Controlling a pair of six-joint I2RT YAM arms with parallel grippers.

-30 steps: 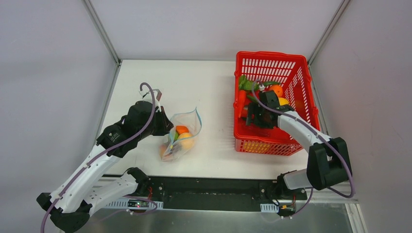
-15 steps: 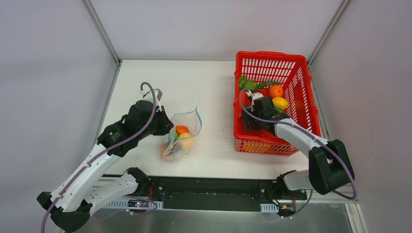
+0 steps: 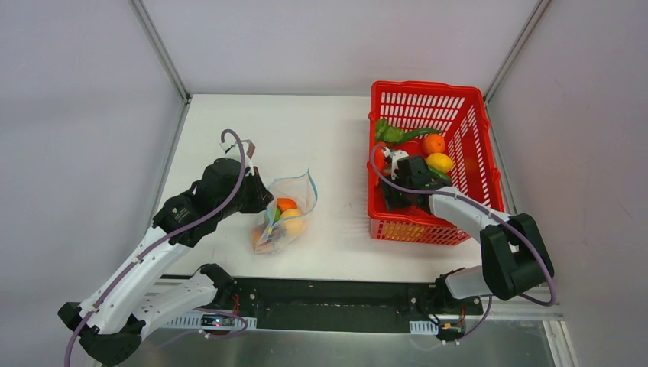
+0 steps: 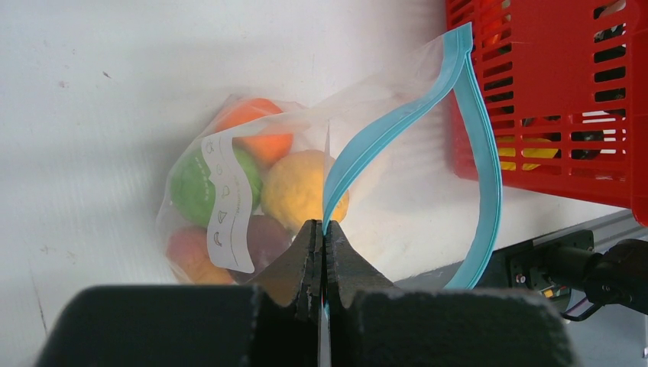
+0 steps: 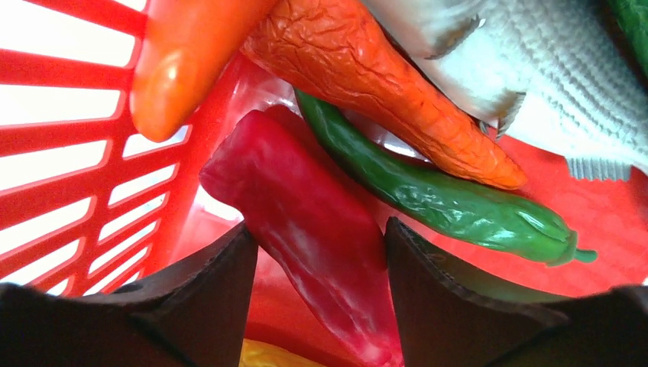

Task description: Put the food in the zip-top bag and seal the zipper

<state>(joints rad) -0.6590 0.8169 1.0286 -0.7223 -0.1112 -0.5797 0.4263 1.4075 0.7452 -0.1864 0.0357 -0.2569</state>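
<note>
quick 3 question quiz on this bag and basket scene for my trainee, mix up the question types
1. True or false: the zipper of the bag is sealed along its whole length.
2. Which item lies between the fingers of the right gripper in the basket? A. green chili B. red pepper C. fish
3. Fill in: the left gripper is shut on the bag's ____.

Key: 1 false, the mouth gapes open; 2 B; 3 zipper.
</note>
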